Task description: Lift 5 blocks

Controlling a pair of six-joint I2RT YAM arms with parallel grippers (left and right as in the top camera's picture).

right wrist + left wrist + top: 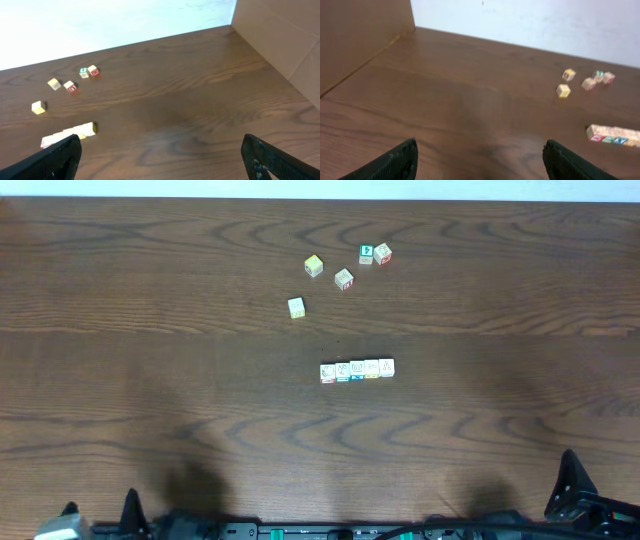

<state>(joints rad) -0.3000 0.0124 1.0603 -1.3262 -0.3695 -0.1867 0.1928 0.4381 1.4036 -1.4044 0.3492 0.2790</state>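
Dark brown wood-grain table (150,330), long wavy grain running side to side, kinda glossy in the wrist views. A plain white wall (530,25) closes off the far edge at 12 o'clock. The left wrist view shows a tan board (360,35) standing up along the table at 10 o'clock, and the right wrist view has a second tan board (285,35) at 2 o'clock.

The five blocks (357,370) sit in a tight row, touching side by side, pretty much dead center of the table and a hair toward 3 o'clock. White faces with little pictures, colored edges. Nothing is touching them.

At 12 o'clock from the row there's a scatter of loose cubes (343,278), including a green cube (366,254) snug against a red-edged one, and a cream cube (296,307) off on its own at 11 o'clock.

Left gripper (480,165) is down at 7 o'clock, jaws spread wide, nothing between them. Right gripper (162,160) is at 5 o'clock, jaws also spread wide and empty. Both are well apart from the row.
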